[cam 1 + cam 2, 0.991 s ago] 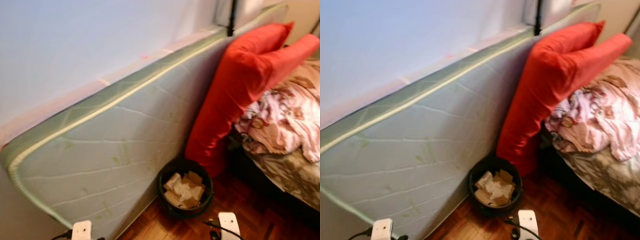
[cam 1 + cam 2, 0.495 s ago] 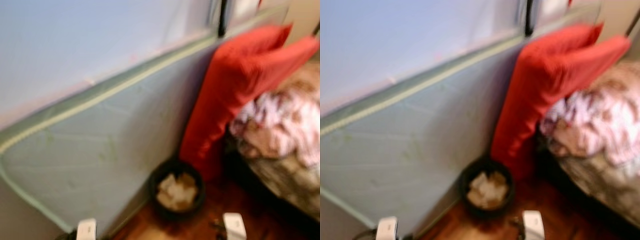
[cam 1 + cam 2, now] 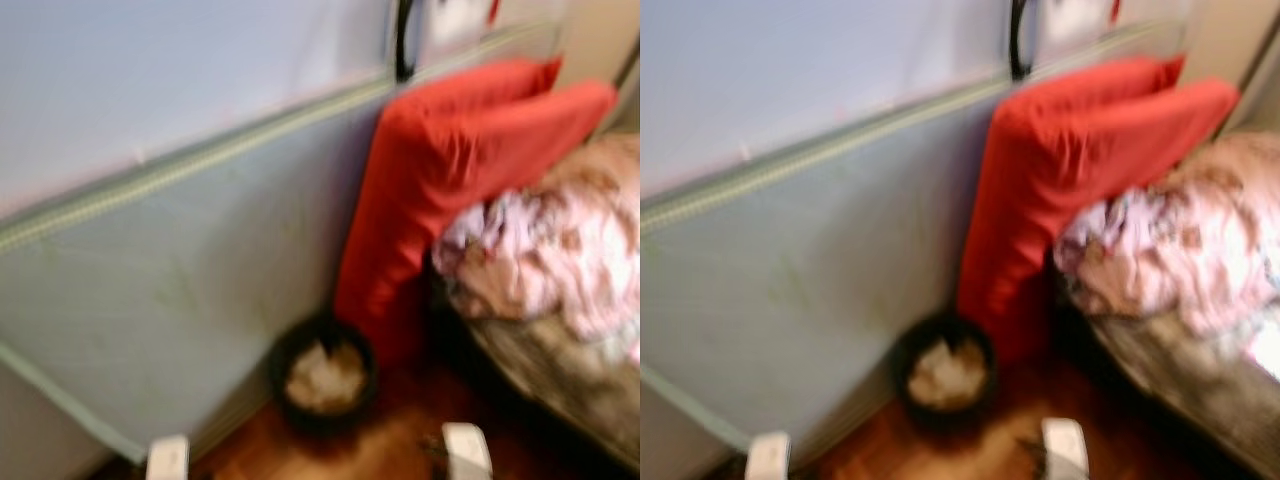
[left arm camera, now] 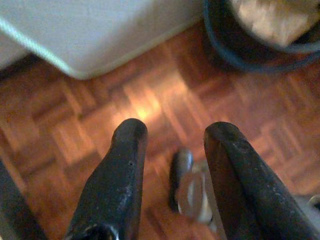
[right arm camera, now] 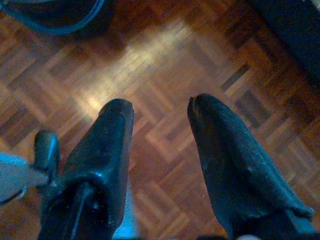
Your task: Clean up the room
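Black bin sits on the parquet floor, in the corner between a pale green mattress stood on edge against the wall and a big red cushion leaning upright; bin holds crumpled tan and white paper scraps, exact pieces too blurred to tell. Cushion's lower end comes down just beside the bin, its top bends over onto the bed on the robot's right. Heap of pink and white floral fabric lies on the bed, touching the cushion. Head views are motion-blurred. Left hand hangs low over bare floor, fingers apart with nothing between them; bin rim and the mattress's rounded lower corner show past the fingertips. Right hand likewise hangs over the parquet, fingers spread and empty, a dark curved bin edge near it. Two white blocks of the robot's own body show at the lower edge of the head views
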Robot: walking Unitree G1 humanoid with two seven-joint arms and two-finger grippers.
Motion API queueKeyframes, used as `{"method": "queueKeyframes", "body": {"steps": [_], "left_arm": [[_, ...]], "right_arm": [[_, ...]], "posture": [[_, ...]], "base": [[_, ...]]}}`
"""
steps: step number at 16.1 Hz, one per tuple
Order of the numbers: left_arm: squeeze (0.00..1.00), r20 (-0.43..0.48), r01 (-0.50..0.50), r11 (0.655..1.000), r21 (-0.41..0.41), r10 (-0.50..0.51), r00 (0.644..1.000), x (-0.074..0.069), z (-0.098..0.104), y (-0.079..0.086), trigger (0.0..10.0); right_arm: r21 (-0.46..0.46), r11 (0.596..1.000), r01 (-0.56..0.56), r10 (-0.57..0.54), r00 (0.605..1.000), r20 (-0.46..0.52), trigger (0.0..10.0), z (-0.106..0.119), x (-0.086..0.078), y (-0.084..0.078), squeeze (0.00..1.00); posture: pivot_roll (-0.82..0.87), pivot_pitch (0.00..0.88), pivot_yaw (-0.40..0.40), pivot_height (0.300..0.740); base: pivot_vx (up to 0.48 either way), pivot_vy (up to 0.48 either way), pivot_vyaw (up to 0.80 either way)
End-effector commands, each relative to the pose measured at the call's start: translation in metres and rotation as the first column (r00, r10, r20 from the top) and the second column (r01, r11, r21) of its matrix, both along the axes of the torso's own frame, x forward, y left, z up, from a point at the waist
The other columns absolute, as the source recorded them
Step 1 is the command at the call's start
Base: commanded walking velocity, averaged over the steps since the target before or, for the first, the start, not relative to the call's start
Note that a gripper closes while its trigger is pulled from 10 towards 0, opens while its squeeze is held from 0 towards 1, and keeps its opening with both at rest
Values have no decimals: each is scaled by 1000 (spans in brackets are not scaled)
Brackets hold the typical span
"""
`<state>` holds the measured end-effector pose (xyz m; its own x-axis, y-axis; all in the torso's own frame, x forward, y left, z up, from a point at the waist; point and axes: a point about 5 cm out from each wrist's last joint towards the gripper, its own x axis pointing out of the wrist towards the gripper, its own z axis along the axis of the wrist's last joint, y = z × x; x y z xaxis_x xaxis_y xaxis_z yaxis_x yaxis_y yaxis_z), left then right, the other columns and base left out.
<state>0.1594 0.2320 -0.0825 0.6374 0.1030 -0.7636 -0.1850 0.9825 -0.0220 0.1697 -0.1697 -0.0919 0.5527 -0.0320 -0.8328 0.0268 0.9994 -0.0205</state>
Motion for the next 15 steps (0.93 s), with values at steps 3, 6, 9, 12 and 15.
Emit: {"method": "queueKeyframes", "body": {"steps": [3, 6, 9, 12, 15], "left_arm": [[0, -19, 156, 987, -35, -157, 987, 25, 2, -38, 10000], [0, -16, 157, 987, -35, -158, 987, 25, 2, -38, 10000], [0, -13, 159, 987, -34, -159, 987, 26, 3, -38, 10000], [0, -14, 163, 986, -32, -164, 986, 26, 3, -37, 10000], [0, -15, 164, 986, -31, -164, 986, 26, 3, -37, 10000]], "right_arm": [[68, 985, 160, -158, 987, -31, 10000, -1, -21, -51, 0], [68, 986, 155, -153, 988, -31, 10000, 0, -19, -50, 0], [69, 986, 150, -149, 988, -31, 10000, 0, -18, -48, 0], [69, 987, 147, -146, 989, -29, 10000, 0, -18, -48, 0], [69, 987, 145, -143, 989, -28, 10000, 0, -18, -48, 0]], "posture": [[-46, 25, -20, 740], [-47, 22, -19, 740], [-47, 15, -17, 740], [-48, 7, -15, 740], [-48, 3, -15, 740]], "base": [[0, -294, 0], [0, -292, 0], [0, -292, 0], [0, -291, 0], [0, -294, 0]]}}
